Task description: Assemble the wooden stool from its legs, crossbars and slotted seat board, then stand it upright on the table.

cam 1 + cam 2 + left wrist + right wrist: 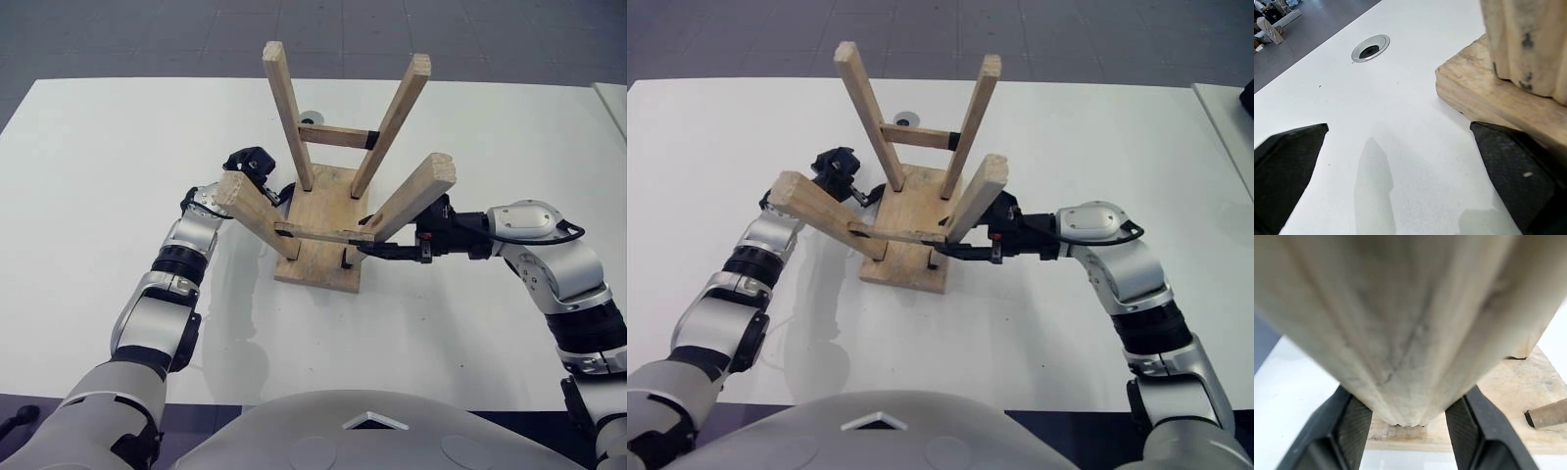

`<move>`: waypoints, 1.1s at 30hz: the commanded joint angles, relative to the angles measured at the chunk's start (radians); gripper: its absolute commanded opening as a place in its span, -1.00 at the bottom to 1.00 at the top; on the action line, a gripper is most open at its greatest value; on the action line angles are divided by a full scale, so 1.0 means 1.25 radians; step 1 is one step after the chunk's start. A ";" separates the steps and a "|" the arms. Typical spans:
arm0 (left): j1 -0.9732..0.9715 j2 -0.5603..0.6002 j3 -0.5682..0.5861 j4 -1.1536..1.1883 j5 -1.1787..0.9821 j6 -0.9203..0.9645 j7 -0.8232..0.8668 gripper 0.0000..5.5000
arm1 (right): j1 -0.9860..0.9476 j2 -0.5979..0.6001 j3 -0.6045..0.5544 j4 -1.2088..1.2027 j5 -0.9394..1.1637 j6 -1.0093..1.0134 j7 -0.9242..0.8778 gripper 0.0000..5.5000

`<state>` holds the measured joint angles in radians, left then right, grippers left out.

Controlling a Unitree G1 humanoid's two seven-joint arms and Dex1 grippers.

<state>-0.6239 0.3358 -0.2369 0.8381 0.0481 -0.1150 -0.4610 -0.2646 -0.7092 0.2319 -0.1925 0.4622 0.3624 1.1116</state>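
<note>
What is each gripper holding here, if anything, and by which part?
The right gripper clamps the near right leg low down, close to the seat board. The left gripper is open, holding nothing.

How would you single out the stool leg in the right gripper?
On the white table lies the seat board, four legs pointing up. The near right leg leans rightward; it alone has the right gripper clamped near its base.

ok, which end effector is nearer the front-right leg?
Right. Right end effector grips the front-right leg near its base; left end effector sits open just left of the seat board.
</note>
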 commanded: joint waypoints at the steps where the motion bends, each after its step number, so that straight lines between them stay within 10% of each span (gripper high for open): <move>1: 0.014 0.023 0.033 -0.007 0.019 0.011 0.034 0.96 | 0.043 0.044 0.025 0.078 -0.113 -0.050 -0.099 -0.26; 23: 0.049 0.141 0.274 -0.569 -0.186 0.185 -0.023 0.96 | 0.104 0.028 0.070 0.072 -0.210 -0.032 -0.265 -0.26; 33: -0.195 0.259 0.290 -0.832 -0.552 0.479 -0.298 0.96 | 0.102 0.018 0.080 0.069 -0.180 0.008 -0.279 -0.26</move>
<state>-0.7896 0.5794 0.1620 -0.1266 -0.5674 0.3826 -0.7099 -0.2131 -0.6130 0.2744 -0.1844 0.4092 0.2683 0.8155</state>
